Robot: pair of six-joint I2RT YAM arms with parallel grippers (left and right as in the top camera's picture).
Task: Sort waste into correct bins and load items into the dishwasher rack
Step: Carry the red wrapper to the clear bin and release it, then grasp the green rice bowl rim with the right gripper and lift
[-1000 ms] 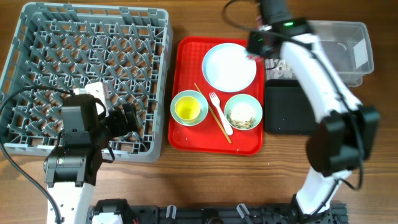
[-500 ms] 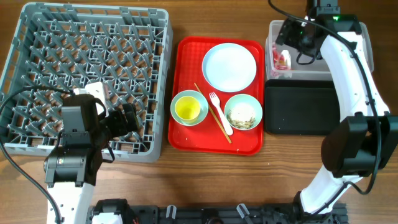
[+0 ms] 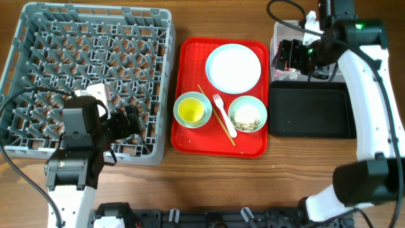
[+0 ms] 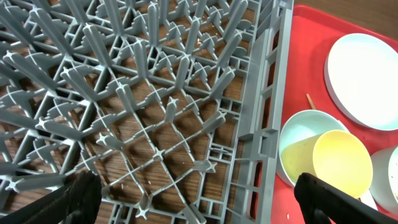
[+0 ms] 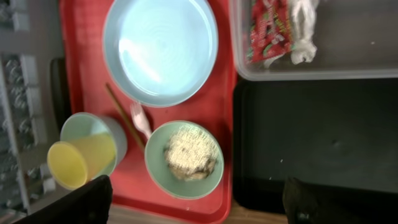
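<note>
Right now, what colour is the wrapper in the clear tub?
The wrapper is red and white; the right wrist view shows it best.

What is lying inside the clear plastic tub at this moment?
Right wrist view: the red-and-white wrapper with a crumpled white piece beside it, in the clear tub; the floor nearby looks bare. Overhead, the right arm covers much of the tub.

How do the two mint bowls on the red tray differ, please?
The rack-side bowl holds a yellow cup; the other bowl holds crumbly food scraps. The first lies left of the fork, the second right. Both are pale mint, upright, on the red tray.
</note>
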